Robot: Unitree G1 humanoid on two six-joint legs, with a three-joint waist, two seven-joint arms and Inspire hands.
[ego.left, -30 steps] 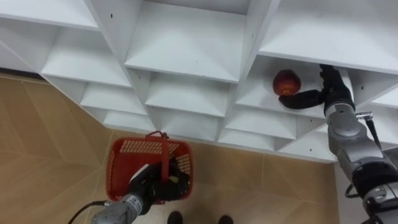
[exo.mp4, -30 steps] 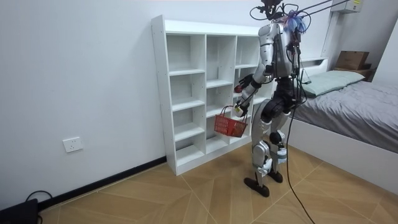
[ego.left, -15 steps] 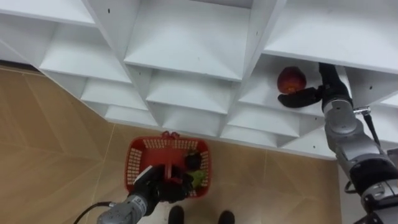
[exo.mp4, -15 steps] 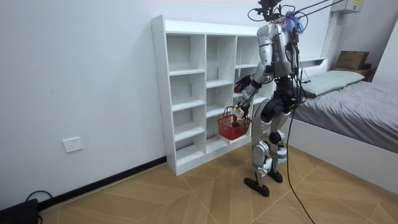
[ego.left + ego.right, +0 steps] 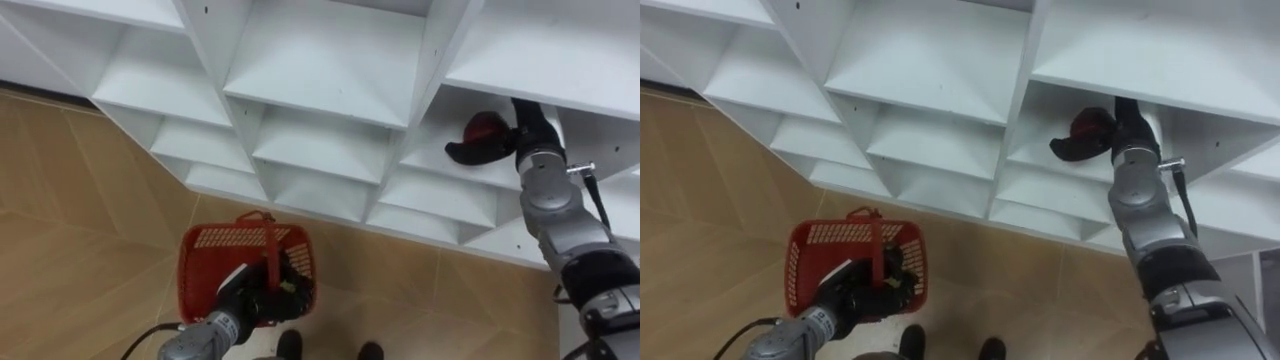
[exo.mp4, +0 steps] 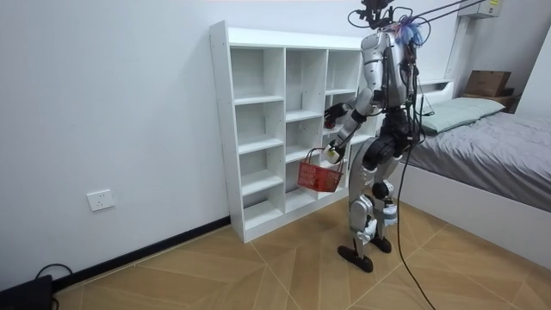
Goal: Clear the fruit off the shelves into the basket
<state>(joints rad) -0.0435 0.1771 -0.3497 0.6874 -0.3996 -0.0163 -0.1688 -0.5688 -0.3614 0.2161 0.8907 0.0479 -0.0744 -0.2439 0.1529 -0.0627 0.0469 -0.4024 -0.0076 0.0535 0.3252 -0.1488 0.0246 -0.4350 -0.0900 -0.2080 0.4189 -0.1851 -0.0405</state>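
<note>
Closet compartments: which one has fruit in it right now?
The right-column compartment that the right hand reaches into: a red fruit sits on its shelf, right at the hand. The other compartments in view hold no fruit.

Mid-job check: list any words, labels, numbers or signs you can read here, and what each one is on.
No text can be read in these views.
White shelf unit: plain panels, no labels.
Red basket: no tag or print to be seen.
Red apple: no sticker to be seen.
Cardboard box by the bed: any print is too small to read.
Wall socket: no legible marking.
</note>
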